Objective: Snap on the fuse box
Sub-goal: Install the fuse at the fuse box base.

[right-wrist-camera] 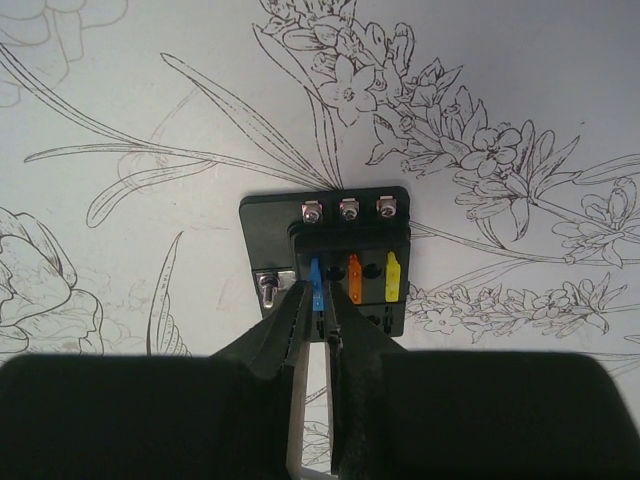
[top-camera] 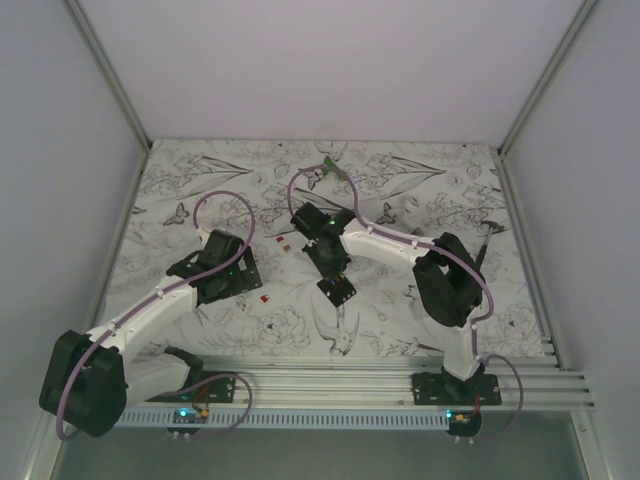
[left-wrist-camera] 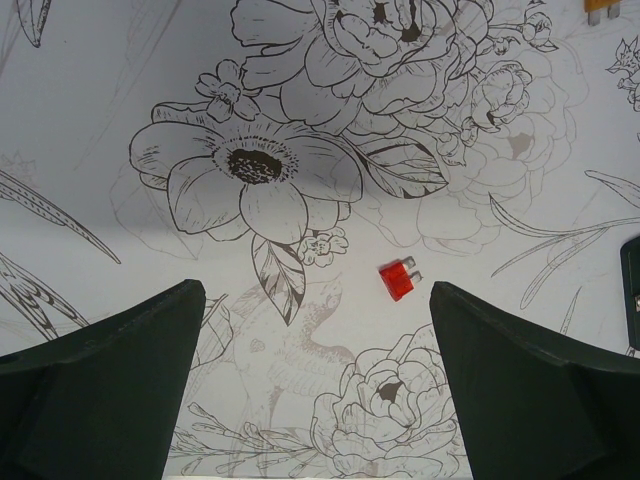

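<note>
The fuse box (right-wrist-camera: 270, 222) is a flat black block lying on the flower-print table, with three screws along its far edge. A blue fuse (right-wrist-camera: 316, 278), an orange fuse (right-wrist-camera: 354, 280) and a yellow fuse (right-wrist-camera: 393, 277) stand in its slots. My right gripper (right-wrist-camera: 318, 296) is shut on the blue fuse, its fingers pinching it from both sides at the box's left slot. In the top view the fuse box (top-camera: 338, 290) lies mid-table under the right gripper (top-camera: 330, 268). My left gripper (left-wrist-camera: 315, 300) is open and empty, above a loose red fuse (left-wrist-camera: 396, 280).
Loose small fuses (top-camera: 284, 243) lie left of the right arm, and one red fuse (top-camera: 265, 296) lies by the left gripper (top-camera: 236, 276). An orange fuse (left-wrist-camera: 603, 5) shows at the top right of the left wrist view. A green-and-white object (top-camera: 326, 172) lies at the back.
</note>
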Controlling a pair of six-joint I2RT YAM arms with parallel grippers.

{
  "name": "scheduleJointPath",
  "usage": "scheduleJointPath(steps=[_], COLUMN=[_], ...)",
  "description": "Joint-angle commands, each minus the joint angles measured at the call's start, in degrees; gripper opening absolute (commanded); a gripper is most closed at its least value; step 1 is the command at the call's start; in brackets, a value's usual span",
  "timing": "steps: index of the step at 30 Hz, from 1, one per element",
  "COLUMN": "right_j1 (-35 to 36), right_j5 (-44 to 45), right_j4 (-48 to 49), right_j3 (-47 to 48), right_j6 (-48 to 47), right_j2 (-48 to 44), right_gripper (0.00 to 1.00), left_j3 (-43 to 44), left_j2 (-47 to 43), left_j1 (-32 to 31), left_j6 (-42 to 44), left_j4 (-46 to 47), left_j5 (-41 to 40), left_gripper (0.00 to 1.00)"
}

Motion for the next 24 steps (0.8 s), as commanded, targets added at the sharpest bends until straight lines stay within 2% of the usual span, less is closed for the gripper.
scheduleJointPath(steps=[1,4,9,15,24], right_j1=[0.4,0.4,0.5,0.0,-3.0], right_j5=[0.5,0.3,0.8,1.8,-1.1], right_j4=[-0.6,-1.1,-1.8,-2.5,2.8], right_j3=[0.0,-0.1,-0.2,-1.8,-12.5], right_j6=[-0.6,-0.7,-0.8,-1.4,-1.9], right_j2=[1.4,2.2,3.5,5.4,2.5], right_gripper=[0.15,0.12,0.0,0.0,0.0], left_j3=[-0.9,-0.9,-0.9,-1.0,-1.2], left_j2=[-0.4,-0.4,-0.5,-0.9,-1.5], left_j1=[0.5,0.5,0.5,0.6,0.6], left_j6=[0.1,0.2,0.2,0.3,0.3], left_j4=[-1.3,-1.3,-1.3,-1.4,-1.4], left_j5=[0.2,0.1,0.1,0.1,-0.2], left_gripper=[1.0,1.0,1.0,1.0,1.0])
